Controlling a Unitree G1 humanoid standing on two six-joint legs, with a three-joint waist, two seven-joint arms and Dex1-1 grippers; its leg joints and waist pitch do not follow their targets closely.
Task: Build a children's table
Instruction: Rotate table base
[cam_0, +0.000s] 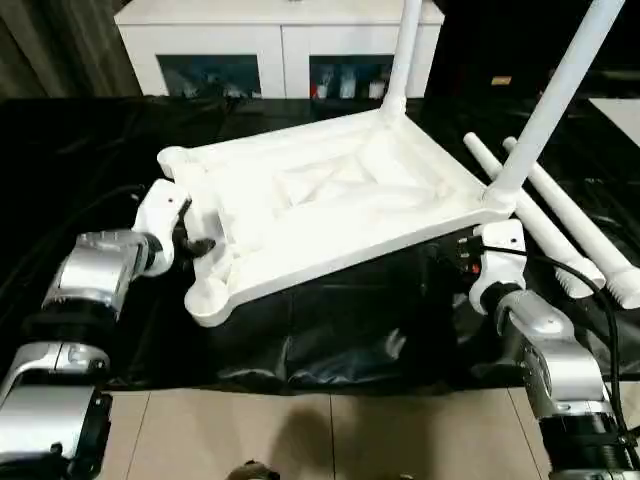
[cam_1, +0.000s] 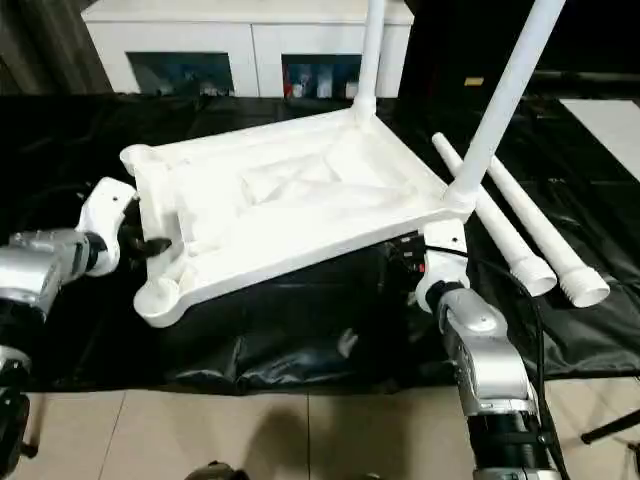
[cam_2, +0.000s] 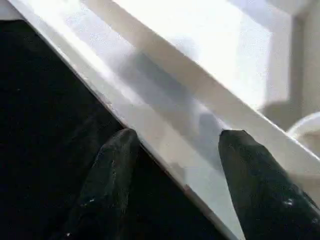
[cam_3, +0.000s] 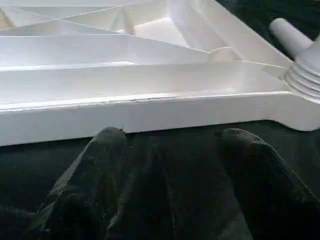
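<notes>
Left gripper (cam_2: 172, 145) straddles the tabletop (cam_0: 330, 200) rim, fingers apart, not clamped; right gripper (cam_3: 170, 145) gapes under the near edge; tabletop lies underside-up, tilted, on black sheet (cam_0: 330, 330), likely for socket access; two legs (cam_0: 560, 85) fitted, two loose (cam_0: 560, 225) alongside.

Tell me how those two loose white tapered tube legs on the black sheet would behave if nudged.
The two loose white tapered tube legs are round, so they would probably roll, curving because they taper. Hollow-looking plastic suggests light and stiff. The smooth surface may slip in a pincer.
</notes>
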